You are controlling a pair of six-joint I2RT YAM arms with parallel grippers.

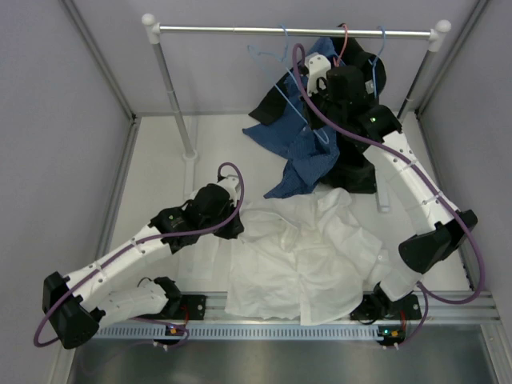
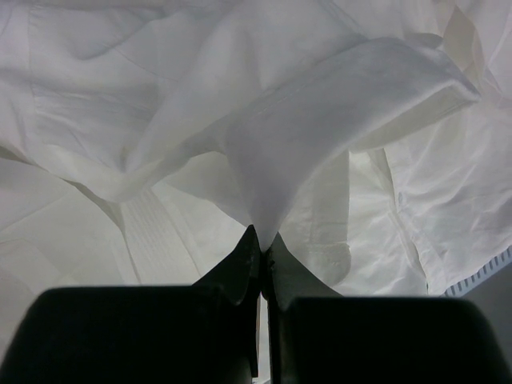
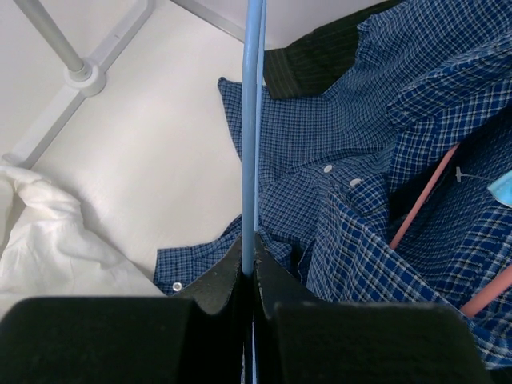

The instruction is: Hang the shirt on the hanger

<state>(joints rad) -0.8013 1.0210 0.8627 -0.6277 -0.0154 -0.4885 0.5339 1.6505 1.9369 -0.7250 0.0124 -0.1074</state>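
On the left, the left gripper (image 2: 261,244) is pinched tight on a raised fold of the white shirt (image 1: 304,256), which lies crumpled across the near middle of the table. At the back, just right of centre, below the rail (image 1: 288,30), the right gripper (image 3: 249,268) is clamped on the thin light-blue hanger (image 3: 251,120), beside a blue checked shirt (image 3: 360,160). Shirt and hanger are well apart. Both look grasped, but getting the hanger into the shirt appears entirely undone.

Matt cloth shirt (image 2: 160,120); smooth plast. hanger (image 3: 252,120)
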